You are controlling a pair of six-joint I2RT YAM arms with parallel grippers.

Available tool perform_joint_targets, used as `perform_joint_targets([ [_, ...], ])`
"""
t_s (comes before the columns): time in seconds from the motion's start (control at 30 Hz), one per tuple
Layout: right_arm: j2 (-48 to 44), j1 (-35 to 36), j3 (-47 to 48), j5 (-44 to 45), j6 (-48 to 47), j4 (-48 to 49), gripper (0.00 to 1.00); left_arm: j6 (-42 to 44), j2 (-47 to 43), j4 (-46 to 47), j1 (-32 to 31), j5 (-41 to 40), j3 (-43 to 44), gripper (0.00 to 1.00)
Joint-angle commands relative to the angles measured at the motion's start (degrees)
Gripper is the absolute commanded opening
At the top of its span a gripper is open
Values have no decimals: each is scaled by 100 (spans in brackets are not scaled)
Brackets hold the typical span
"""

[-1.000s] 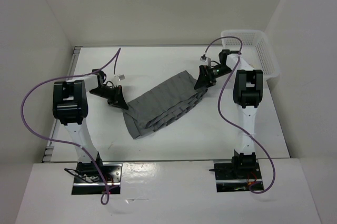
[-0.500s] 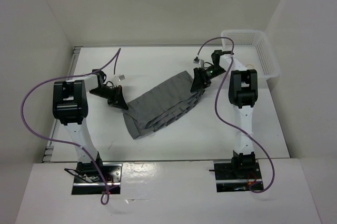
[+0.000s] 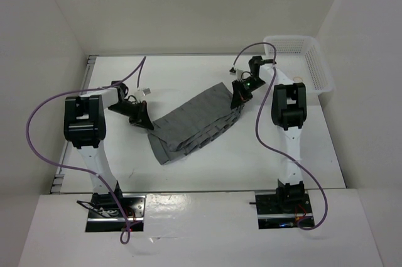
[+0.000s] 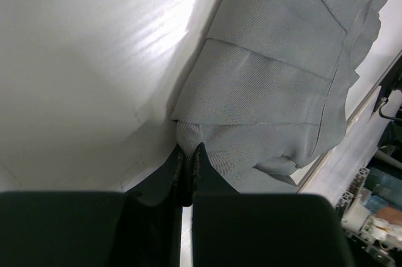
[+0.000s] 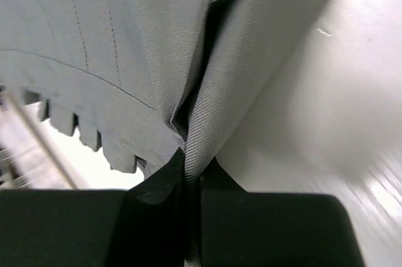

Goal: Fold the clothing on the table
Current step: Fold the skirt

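The clothing (image 3: pixel 195 122) is a grey pleated skirt lying bunched in a slanted band across the white table (image 3: pixel 188 72). My left gripper (image 3: pixel 148 127) is shut on its left edge; in the left wrist view the cloth (image 4: pixel 264 85) is pinched between the fingertips of the left gripper (image 4: pixel 188 149). My right gripper (image 3: pixel 239 102) is shut on the skirt's far right corner; in the right wrist view a fold of the fabric (image 5: pixel 125 47) runs down between the tips of the right gripper (image 5: pixel 192 165).
A white mesh basket (image 3: pixel 300 59) stands at the table's back right corner, just behind the right arm. White walls close in the left, back and right sides. Purple cables loop from both arms.
My right gripper has shifted slightly left onto the skirt's corner and closed on it from open. The left gripper has kept its hold in place.
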Motion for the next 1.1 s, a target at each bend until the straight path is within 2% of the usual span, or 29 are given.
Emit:
perform_joint_targets([
  [0.0, -902, 239, 264, 1132, 280, 478, 0, 138, 137, -51, -59, -198, 386, 0],
  [0.2, -1745, 1073, 353, 2695, 387, 619, 0, 32, 497, -103, -112, 65, 825, 0],
  [0.53, -2477, 2576, 63, 4007, 387, 559, 0, 32, 664, -104, -165, 312, 826, 0],
  [0.7, -2424, 3375, -148, 4333, 325, 558, 0, 32, 612, -104, -165, 312, 826, 0],
  [1.07, -1853, 4247, 317, 4386, 211, 373, 0, -21, 506, -104, -165, 259, 720, 0],
])
